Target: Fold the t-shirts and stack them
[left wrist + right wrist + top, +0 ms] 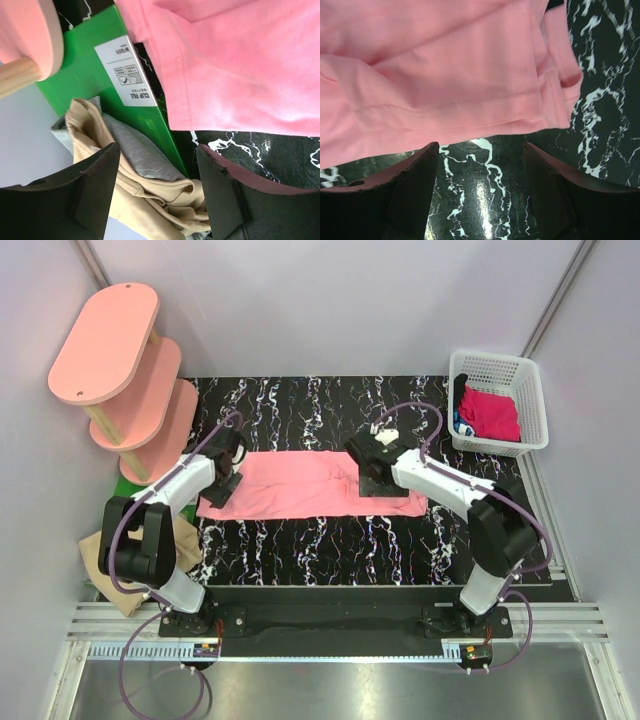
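Note:
A salmon-pink t-shirt [300,486] lies folded into a long strip across the middle of the black marbled table [330,550]. My left gripper [222,492] is at its left end, open and holding nothing. In the left wrist view this gripper [157,185] hangs above a crumpled tan t-shirt [145,200], with the pink shirt's hem [240,65] beyond. My right gripper [372,483] stands over the strip's right part, open and empty. In its wrist view it [480,190] is above bare table just off the pink shirt's edge [445,65]. A magenta-red t-shirt [490,412] lies in the basket.
A white lattice basket [528,390] stands at the back right. Pink oval shelf boards [120,360] on wooden posts rise at the back left. A green clip file [95,75] and a grey cloth [140,150] lie by the tan t-shirt [110,560] off the table's left edge.

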Motion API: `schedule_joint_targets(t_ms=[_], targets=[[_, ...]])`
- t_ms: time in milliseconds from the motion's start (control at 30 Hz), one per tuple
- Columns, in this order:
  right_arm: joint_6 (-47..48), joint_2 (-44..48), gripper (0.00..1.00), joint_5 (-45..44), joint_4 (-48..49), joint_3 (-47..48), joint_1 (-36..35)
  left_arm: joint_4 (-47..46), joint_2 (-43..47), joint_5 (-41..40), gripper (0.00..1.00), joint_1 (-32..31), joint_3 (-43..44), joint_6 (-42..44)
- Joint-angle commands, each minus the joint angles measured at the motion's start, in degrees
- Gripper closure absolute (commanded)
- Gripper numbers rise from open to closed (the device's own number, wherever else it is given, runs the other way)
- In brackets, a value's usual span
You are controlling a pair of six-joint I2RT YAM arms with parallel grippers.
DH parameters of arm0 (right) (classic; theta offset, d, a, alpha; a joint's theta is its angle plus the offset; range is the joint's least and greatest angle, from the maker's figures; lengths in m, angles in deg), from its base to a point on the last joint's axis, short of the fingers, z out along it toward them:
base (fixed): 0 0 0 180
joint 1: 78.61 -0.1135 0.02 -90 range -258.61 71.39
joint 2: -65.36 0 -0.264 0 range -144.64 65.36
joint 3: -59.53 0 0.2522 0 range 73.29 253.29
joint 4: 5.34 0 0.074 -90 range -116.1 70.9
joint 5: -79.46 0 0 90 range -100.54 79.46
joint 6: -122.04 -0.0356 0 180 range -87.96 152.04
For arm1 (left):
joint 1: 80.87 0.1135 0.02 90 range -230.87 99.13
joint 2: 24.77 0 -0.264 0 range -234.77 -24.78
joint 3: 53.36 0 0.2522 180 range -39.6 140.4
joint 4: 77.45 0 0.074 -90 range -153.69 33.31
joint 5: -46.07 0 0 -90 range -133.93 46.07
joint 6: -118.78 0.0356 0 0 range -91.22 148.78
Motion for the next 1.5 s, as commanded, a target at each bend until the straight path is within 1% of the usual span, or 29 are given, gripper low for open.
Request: schedule_joint_targets(t_ms=[0,67,167,267,333,433,500,700,800,1100,1267,1367,1467], targets=[[-5.69,-2.17,0.25,3.51,1.66,-2.77,0.83,2.41,-0.08,2.33,0.32,-0.29,5.83,-2.1],[-6.21,-3.23,0.26,4.04,2.28,-3.21,1.98,4.08,-2.01,5.39,0.32,-1.42,8.89,-2.81],[-6.57,-5.6,0.27,4.57,3.34,-2.87,4.08,4.61,-5.35,7.69,0.32,-3.19,11.98,-2.99],[-6.39,-6.4,0.28,6.24,4.65,-2.95,6.62,4.88,-9.57,9.01,0.32,-4.16,15.5,-2.73],[-6.04,-6.31,0.29,8.43,5.27,-2.87,7.42,5.49,-12.55,9.72,0.33,-4.68,17.95,-2.73],[-5.78,-5.87,0.3,10.28,5.8,-3.3,7.78,5.41,-15.72,9.37,0.34,-5.21,19.37,-2.82],[-5.86,-6.48,0.3,10.81,6.24,-3.39,8.13,4.97,-16.96,9.02,0.34,-5.21,19.2,-2.64],[-5.43,-9.73,0.32,13.01,7.91,-4.18,9.62,-0.38,-19.33,3.4,0.34,-4.95,13.93,-0.18],[-5.16,-10.88,0.34,13.45,8.52,-5.24,10.15,-2.14,-19.6,1.9,0.34,-4.6,11.64,0.52],[-2.7,-9.39,0.34,11.43,9.66,-9.89,12.43,-7.33,-19.52,-4.95,0.35,-4.33,5.06,3.16],[-1.12,-9.83,0.34,12.3,11.51,-11.74,14.63,-7.78,-19.51,-5.84,0.35,-4.07,4.69,2.64],[-1.12,-9.39,0.36,13.8,11.25,-10.34,15.34,-4.97,-19.16,-4.61,0.35,-5.03,6.54,-0.08],[-0.86,-8.77,0.37,13.63,10.99,-8.06,15.78,-1.11,-17.41,-0.93,0.35,-7.49,8.12,-3.06]])
